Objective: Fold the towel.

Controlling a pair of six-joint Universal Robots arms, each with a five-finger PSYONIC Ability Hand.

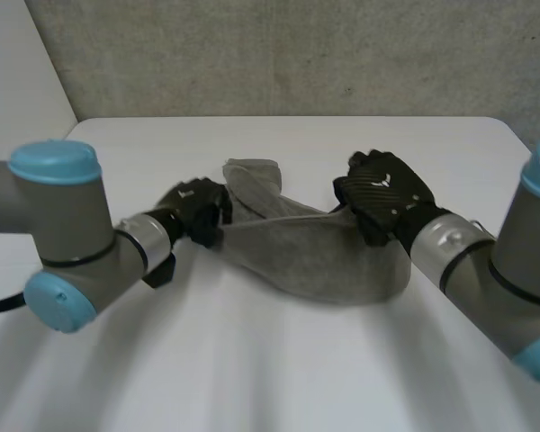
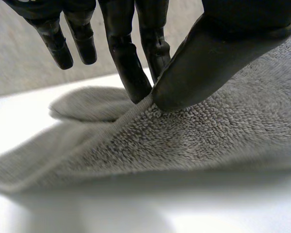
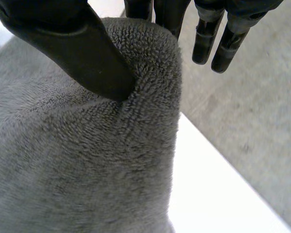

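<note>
The near part of the white table [image 1: 252,369] is bare, with the two arms coming in over it from either side. Just past them the grey towel [image 1: 328,261] hangs as a loose sling between the two hands, its middle sagging low toward the tabletop.

The left hand [image 1: 196,209] holds one end. In its wrist view the thumb [image 2: 194,68] presses the towel's edge against two straight fingers [image 2: 128,63] in a firm pinch, while the other fingers hang free and slightly apart beside it. The right hand [image 1: 387,193] holds the opposite end a little higher. Its thumb [image 3: 82,53] digs into the plush at a corner, with fingers behind the cloth, and the rest point out straight and touch nothing.

Beyond the left hand a rounded flap of the towel [image 1: 252,175] lies on the table, trailing toward the far side, and behind it rises the speckled wall [image 1: 279,54].

As I judge it, the task is at an early stage. Both ends are gripped and raised, but no flat, squared fold lies on the table; the cloth is bunched and curved. What is left is to bring the held edge over the trailing part, lay it down evenly, let go and flatten it.
</note>
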